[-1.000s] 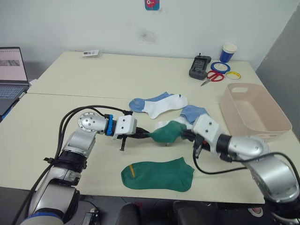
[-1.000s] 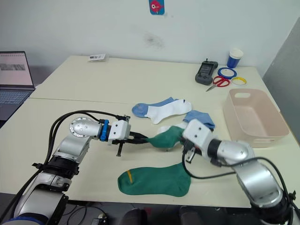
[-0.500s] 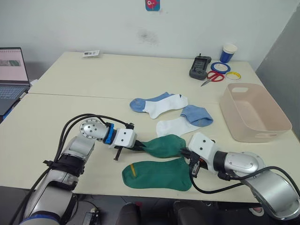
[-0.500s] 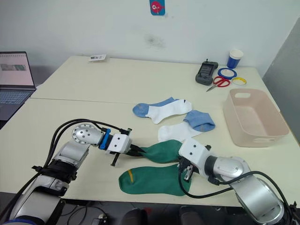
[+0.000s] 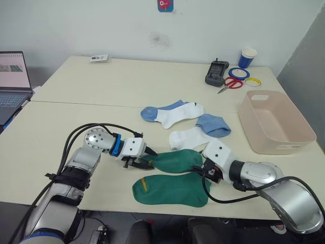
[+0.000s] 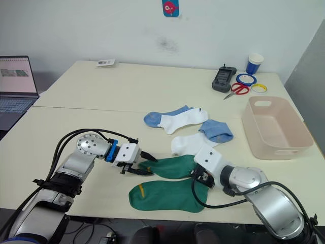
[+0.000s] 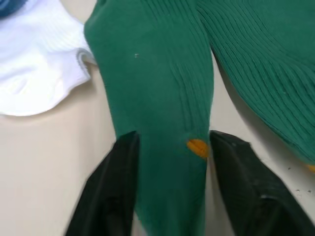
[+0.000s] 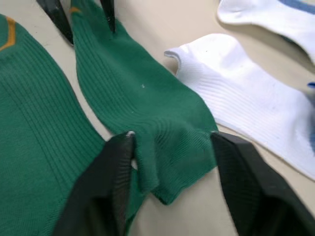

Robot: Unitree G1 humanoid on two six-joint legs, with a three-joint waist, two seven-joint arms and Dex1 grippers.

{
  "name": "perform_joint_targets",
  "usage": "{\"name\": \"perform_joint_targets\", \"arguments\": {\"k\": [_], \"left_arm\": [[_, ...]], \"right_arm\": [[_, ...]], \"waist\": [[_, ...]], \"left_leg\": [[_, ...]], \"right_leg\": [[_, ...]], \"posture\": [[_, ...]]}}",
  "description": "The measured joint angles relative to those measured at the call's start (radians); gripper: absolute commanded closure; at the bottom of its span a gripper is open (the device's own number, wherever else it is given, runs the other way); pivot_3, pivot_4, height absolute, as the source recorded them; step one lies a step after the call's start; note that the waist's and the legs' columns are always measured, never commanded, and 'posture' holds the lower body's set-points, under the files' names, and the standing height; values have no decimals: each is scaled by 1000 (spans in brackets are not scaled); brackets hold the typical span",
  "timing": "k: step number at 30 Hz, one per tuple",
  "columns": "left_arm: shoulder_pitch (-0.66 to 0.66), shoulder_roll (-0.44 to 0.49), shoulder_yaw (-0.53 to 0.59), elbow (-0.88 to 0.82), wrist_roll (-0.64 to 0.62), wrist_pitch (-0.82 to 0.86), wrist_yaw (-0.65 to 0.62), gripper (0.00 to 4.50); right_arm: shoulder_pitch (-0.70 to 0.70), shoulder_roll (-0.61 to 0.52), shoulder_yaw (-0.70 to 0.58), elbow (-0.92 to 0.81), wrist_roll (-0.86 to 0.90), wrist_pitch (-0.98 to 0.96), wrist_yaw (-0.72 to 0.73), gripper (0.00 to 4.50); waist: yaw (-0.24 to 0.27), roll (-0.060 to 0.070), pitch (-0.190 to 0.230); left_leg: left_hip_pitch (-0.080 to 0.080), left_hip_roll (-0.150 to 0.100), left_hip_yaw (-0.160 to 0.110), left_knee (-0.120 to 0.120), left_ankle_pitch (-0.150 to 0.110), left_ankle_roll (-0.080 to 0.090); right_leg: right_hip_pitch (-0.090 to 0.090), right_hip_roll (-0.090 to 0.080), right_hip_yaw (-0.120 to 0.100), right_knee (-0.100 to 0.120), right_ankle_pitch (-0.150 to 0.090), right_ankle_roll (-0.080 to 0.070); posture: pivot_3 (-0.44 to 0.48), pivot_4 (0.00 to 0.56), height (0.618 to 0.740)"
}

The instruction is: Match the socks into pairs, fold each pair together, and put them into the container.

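On the surface's [image 5: 61, 132] near edge, a limp, dark green sock [image 5: 175, 160] lies stretched between left gripper [image 5: 143, 160] and right gripper [image 5: 204, 171], both wide astride its ends; pinch the ends.

Green sock [image 5: 175, 160] lowered flat onto table; both claws have now opened.

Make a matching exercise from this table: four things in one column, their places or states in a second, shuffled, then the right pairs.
Things:
1. pink container
2. blue paper cup
3. flat green sock
4. green sock between the grippers

Places or states:
A. nearest the table's front edge
B. stretched out, an open gripper at each end
C. at the far edge, by the tape rolls
D. empty, at the robot's right

Pairs: 1-D, 2-C, 3-A, 4-B
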Motion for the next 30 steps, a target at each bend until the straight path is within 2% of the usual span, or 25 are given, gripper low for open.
{"name": "perform_joint_targets", "arguments": {"k": [2, 4, 7, 11, 14, 15, 18, 20, 23, 26, 30], "left_arm": [[2, 37, 32, -27, -42, 18, -23, 494], [4, 65, 60, -30, -64, 15, -34, 21], [35, 114, 121, 1, -103, -86, -76, 21], [67, 116, 126, 36, -107, -222, -105, 21], [122, 103, 126, 36, -116, -234, -92, 21], [142, 103, 126, 16, -126, -198, -83, 21], [228, 155, 129, -136, -182, 100, -43, 21], [282, 238, 138, -288, -269, 439, -2, 21], [322, 325, 162, -447, -386, 765, 28, 21], [407, 342, 195, -584, -454, 943, 106, 21], [509, 328, 196, -697, -450, 1009, 208, 21]], "right_arm": [[13, -7, -5, -9, 9, -34, 9, 0], [24, -17, -14, -15, 13, -52, 17, 0], [60, -70, -55, -43, 27, -111, 56, 0], [96, -99, -59, -61, 42, -172, 85, 0], [144, -153, -55, -64, 34, -212, 97, 0], [161, -153, -58, -64, 37, -216, 96, 0], [238, -119, -107, -63, 82, -185, 92, 0], [283, -106, -144, -65, 107, -162, 88, 0], [322, -84, -158, -70, 125, -148, 67, 0], [370, -73, -154, -86, 125, -141, 41, 0], [418, -51, -127, -87, 121, -141, 1, 0]], "waist": [[-1, 0, 0], [-2, 0, 0], [-1, 0, 0], [1, 0, 0], [1, 0, 0], [1, 0, 0], [-3, 0, 0], [-8, 0, 0], [-8, 1, 0], [-7, 1, 0], [-6, 1, 0]], "left_leg": [[0, 0, 0, 0, 0, 0], [0, 0, 0, 0, 0, 0], [0, 0, 0, 0, 0, 0], [1, 0, 0, 0, 0, 0], [0, 0, 0, 0, 0, 0], [0, 0, 0, 0, 0, 0], [1, 0, -1, 0, 0, 0], [1, 1, -3, 0, 0, 0], [4, 0, -4, 0, 0, 0], [6, 0, -4, -1, 0, 0], [6, 0, -4, -1, 0, 0]], "right_leg": [[0, 0, 0, 0, 0, 0], [0, 0, 0, 0, 0, 0], [0, -1, 0, 0, 0, 0], [1, -1, 0, -1, 0, 0], [1, -2, -1, -1, 0, 0], [1, -2, -1, -1, 0, 0], [1, -2, -2, 0, 0, 0], [2, -1, -3, 0, 0, 1], [6, -2, -4, -1, -1, 1], [7, -3, -4, -1, -1, 1], [7, -3, -4, -2, -1, 1]], "posture": [[0, 150, 725], [0, 150, 725], [0, 150, 725], [0, 150, 725], [0, 150, 725], [0, 150, 725], [0, 150, 725], [0, 150, 725], [0, 150, 725], [0, 150, 725], [0, 150, 725]]}}
